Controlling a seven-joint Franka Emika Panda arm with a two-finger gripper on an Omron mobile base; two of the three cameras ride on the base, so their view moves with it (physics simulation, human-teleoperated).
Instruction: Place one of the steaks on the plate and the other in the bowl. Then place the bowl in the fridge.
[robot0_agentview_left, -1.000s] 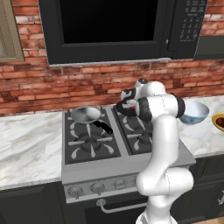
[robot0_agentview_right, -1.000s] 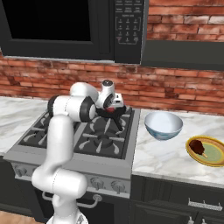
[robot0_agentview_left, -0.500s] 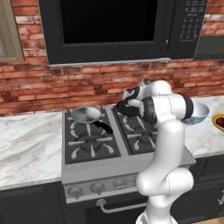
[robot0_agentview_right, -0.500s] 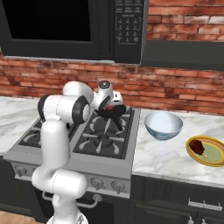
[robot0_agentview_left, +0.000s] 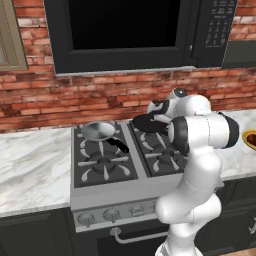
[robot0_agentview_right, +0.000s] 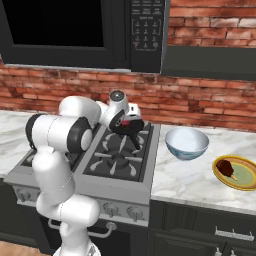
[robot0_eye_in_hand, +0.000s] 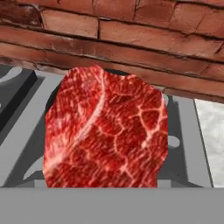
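The bright red steak (robot0_eye_in_hand: 105, 131) hangs close in front of the hand camera, with the stove and brick wall behind it. My gripper (robot0_agentview_right: 131, 119) is shut on this steak just above the black pan (robot0_agentview_left: 146, 123) on the back right burner; the steak hides the fingertips. The dark brown ice-cream bar (robot0_agentview_right: 226, 169) lies on the yellow-olive plate (robot0_agentview_right: 243, 179) on the counter at the right. The pale blue-grey bowl (robot0_agentview_right: 186, 143) stands empty between stove and plate. The fridge is out of view.
A silver frying pan (robot0_agentview_left: 98, 131) sits on the back left burner of the stove (robot0_agentview_left: 107, 167). A brick wall and a black microwave (robot0_agentview_right: 80, 30) close in behind and above. Marble counter (robot0_agentview_left: 30, 165) runs on both sides.
The arm's upper links have swung round while the hand stayed over the black pan, rising a little with the red steak.
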